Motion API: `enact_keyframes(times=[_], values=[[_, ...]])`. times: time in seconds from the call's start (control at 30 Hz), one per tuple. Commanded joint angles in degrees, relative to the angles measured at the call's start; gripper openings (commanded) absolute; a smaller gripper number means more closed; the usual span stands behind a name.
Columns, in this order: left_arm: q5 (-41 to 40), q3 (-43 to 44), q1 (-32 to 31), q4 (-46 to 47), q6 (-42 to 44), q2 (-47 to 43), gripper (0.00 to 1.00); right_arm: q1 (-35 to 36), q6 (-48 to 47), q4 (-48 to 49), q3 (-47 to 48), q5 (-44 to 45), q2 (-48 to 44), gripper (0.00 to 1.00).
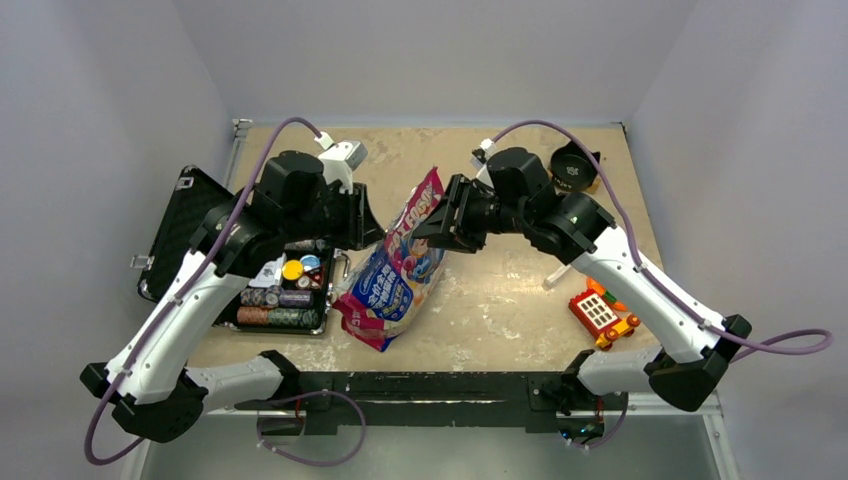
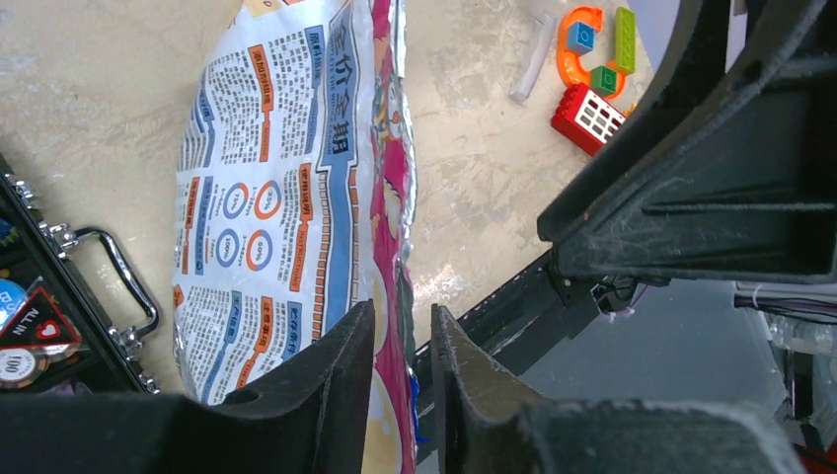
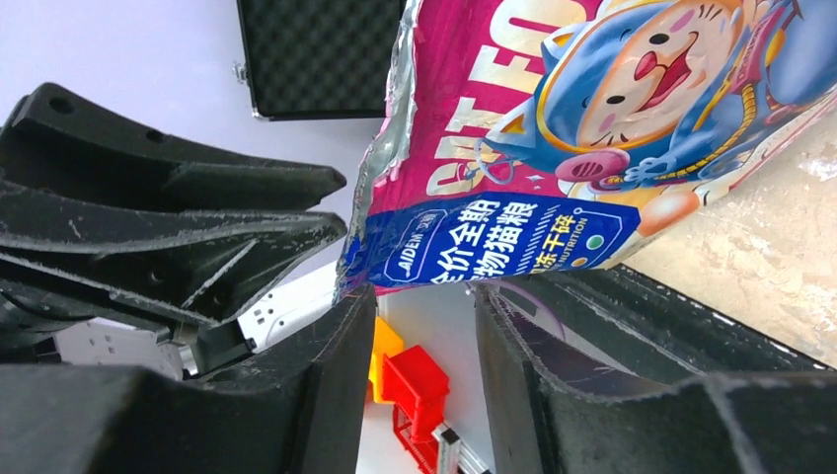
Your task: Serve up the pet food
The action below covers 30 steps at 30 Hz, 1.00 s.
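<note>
The pet food bag [image 1: 405,265], pink, blue and white foil with a cartoon print, stands tilted at mid-table. No kibble shows. My left gripper [image 1: 368,228] is at the bag's left edge. In the left wrist view [image 2: 403,316] its jaws are nearly together with the bag's pink side seam [image 2: 390,197] between them. My right gripper [image 1: 425,228] is at the bag's upper right. In the right wrist view [image 3: 424,296] its jaws stand apart, and the bag's blue corner [image 3: 494,232] lies just beyond the tips, touching one fingertip [image 3: 360,296].
An open black case [image 1: 190,225] with poker chips [image 1: 280,298] lies to the left. A black bowl [image 1: 573,168] sits at the back right. Toy bricks [image 1: 603,315] and a small white piece [image 1: 553,280] lie at the right. The black frame [image 1: 450,385] runs along the near edge.
</note>
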Motion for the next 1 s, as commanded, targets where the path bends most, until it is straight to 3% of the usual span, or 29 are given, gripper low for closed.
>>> enact_keyframes(times=[0.0,0.57,0.63,0.73,0.97], values=[[-2.7,1.0,-0.1,3.2,2.1,0.1,0.31,0.9,0.6,0.6,0.9,0.8,-0.5,0.44],[0.7,-3.5,-0.1,5.6,1.9,2.0,0.13,2.9,0.7,-0.3,4.9,0.8,3.5,0.38],[1.1,-3.6,-0.1,5.3,2.1,2.1,0.1,2.9,1.2,-0.6,5.9,1.0,4.5,0.37],[2.1,-4.1,-0.1,4.8,2.2,2.1,0.06,2.9,2.7,-1.7,8.7,1.6,7.0,0.29],[4.1,-4.9,-0.1,5.4,0.8,1.4,0.0,3.7,4.3,-3.9,15.6,1.1,13.4,0.3]])
